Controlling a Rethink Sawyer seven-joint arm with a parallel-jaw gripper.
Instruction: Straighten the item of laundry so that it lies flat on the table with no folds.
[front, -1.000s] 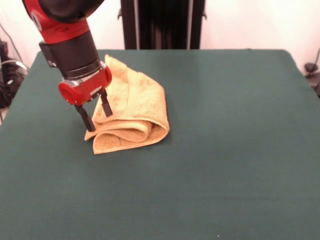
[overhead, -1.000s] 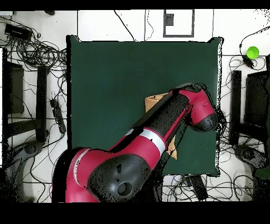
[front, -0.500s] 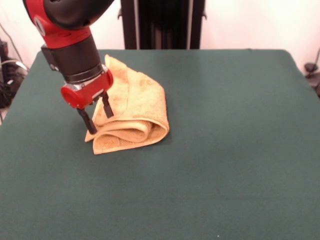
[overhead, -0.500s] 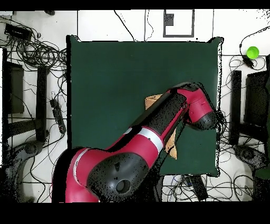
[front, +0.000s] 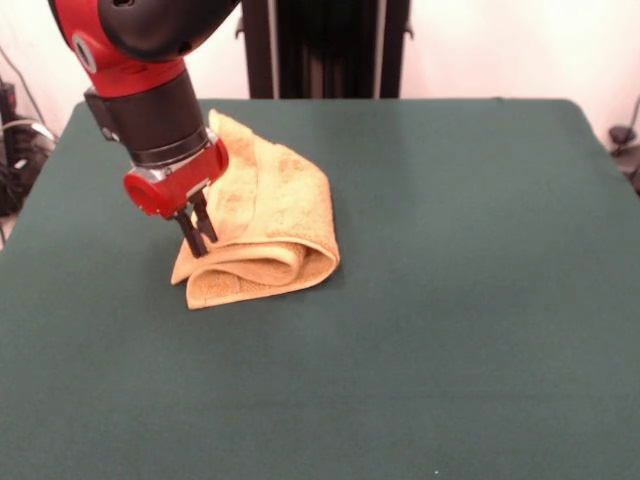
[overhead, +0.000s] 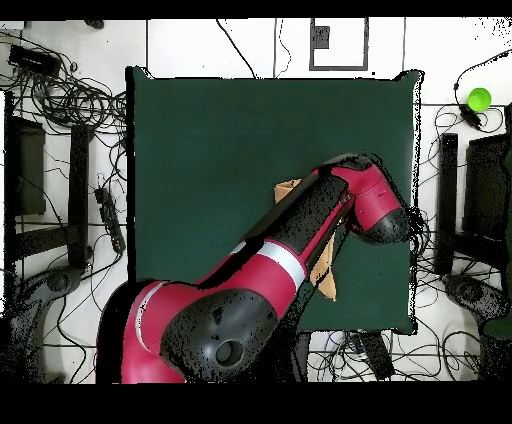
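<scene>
The item of laundry (front: 270, 225), an orange-tan terry towel, lies folded over on itself in a thick bundle on the left half of the dark green table (front: 480, 260). My gripper (front: 197, 232) hangs from the red and black arm at the towel's left edge, its two black fingers drawn together on the upper layer there. In the overhead view the arm covers most of the towel. Only a corner of the towel (overhead: 288, 187) and an edge strip of it (overhead: 326, 276) show on the table (overhead: 220, 150), and the gripper is hidden.
A black stand (front: 325, 45) rises behind the table's far edge. Cables (overhead: 60, 100) lie on the floor around the table, and a green ball (overhead: 479, 99) sits off to one side.
The fingers stood apart over the towel's left edge before and have now closed together on it. The arm has stayed about where it was.
</scene>
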